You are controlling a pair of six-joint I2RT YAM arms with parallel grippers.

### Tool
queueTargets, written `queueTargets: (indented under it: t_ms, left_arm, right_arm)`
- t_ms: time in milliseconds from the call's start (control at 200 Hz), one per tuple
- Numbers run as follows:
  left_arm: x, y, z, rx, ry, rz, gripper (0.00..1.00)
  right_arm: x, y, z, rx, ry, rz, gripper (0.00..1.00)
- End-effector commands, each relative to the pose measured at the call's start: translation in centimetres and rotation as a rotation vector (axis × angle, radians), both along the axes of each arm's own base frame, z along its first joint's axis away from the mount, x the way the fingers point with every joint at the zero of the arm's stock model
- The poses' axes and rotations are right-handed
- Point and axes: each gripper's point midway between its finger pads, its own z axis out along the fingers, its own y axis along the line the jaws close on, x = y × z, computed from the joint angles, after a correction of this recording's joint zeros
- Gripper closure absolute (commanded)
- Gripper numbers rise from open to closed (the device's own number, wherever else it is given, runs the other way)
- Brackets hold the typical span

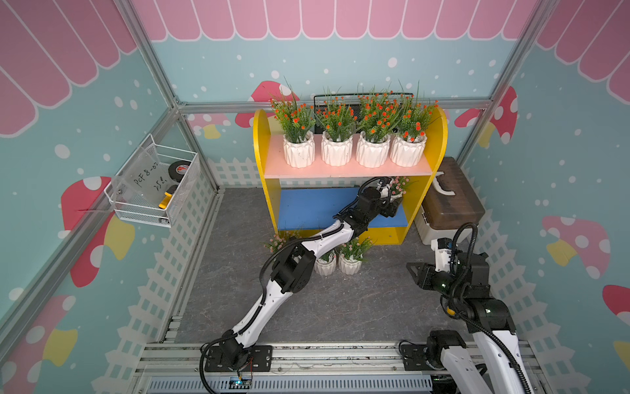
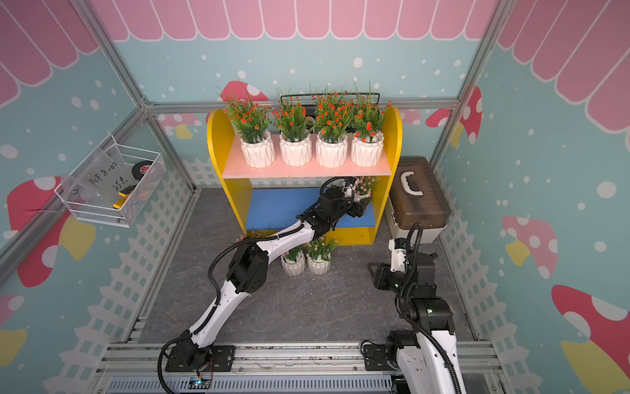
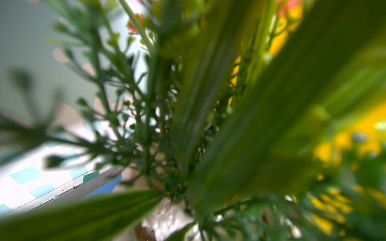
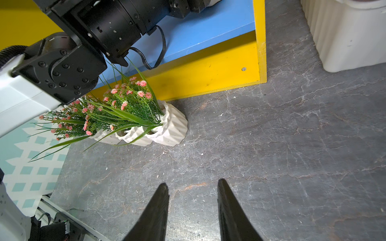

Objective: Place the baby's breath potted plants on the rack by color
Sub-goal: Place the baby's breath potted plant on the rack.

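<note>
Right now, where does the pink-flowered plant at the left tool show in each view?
In both top views: pink-flowered plant at the right end of the blue lower board.
Left wrist: its blurred sprigs fill the picture.
Right wrist: not in it.
Shared landmark: the blue lower board, seen in all four views.

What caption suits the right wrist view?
Open right gripper above grey tabletop; three pink-flowered white ribbed pots beside the yellow-blue rack.
</note>
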Motion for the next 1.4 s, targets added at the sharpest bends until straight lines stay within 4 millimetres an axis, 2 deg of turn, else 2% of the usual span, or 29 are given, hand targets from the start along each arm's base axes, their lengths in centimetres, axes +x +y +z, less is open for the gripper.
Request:
queueTargets:
  t_ms: [0,205,325,585,765,905,1076,1221,1396]
  left_arm:
    - [0.2,0.0,2.5,-0.050,-0.036,-0.018,0.06]
    - [-0.4,0.2,2.5,-0.040,-0.029,-0.034,0.03]
    - [-1.3,1.0,3.4,-0.038,-0.043,-0.039,0.02]
    - [-3.7,3.6,5.0,-0.021,-0.068,-0.031,0.02]
    - [-5.2,4.8,5.4,0.004,-0.047,-0.038,0.02]
    - [-6.6,6.5,5.9,-0.006,-0.025,-0.025,0.02]
    - [-9.5,7.9,6.7,-0.009,-0.002,-0.052,0.02]
    - [-12.0,9.2,6.5,0.005,0.002,-0.042,0.02]
    - [-14.7,11.3,6.4,0.003,-0.016,-0.013,0.02]
  right_arm:
    - [-0.2,0.0,-0.3,0.005,0.010,-0.001,0.60]
    - [-0.2,-0.1,-0.5,0.001,0.014,-0.005,0.58]
    - [0.0,-0.1,-0.7,0.000,0.017,-0.007,0.57]
    - [0.8,-0.2,-1.1,-0.001,0.025,-0.010,0.56]
    - [1.5,-0.3,-1.2,-0.008,0.029,-0.012,0.53]
    - [2.4,-0.3,-1.8,-0.011,0.038,-0.011,0.53]
    - [3.7,0.0,-2.5,0.004,0.051,-0.005,0.55]
    - [5.0,0.4,-3.5,0.012,0.062,0.006,0.57]
    - [6.3,1.9,-5.2,-0.006,0.092,0.040,0.59]
